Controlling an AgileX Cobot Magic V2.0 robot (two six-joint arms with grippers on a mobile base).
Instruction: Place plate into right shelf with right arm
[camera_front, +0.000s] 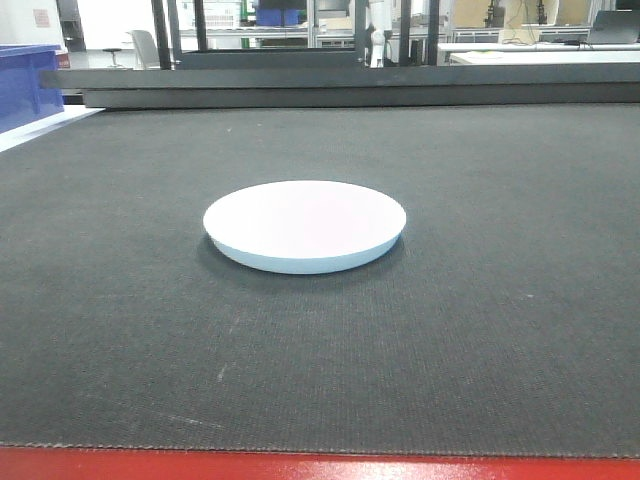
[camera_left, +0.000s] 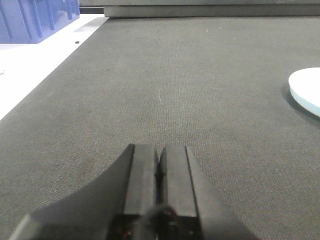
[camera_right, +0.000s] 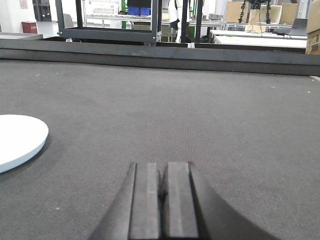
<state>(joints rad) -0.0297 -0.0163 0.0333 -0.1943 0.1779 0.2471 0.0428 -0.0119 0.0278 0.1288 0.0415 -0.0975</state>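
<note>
step: pre-grasp, plate (camera_front: 305, 222) lying untouched
right gripper (camera_right: 161, 171): sitting closed, empty, right of plate
next: opening jaws, reaching plate rim

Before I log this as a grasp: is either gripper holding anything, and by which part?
Nothing is held. The left gripper and right gripper are shut empty; the plate lies apart on the mat.

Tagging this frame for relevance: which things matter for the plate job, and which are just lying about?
Job: plate; right gripper, shut and empty. The right shelf is not in view.
Lying about: left gripper, shut and idle; blue bin; black mat.
</note>
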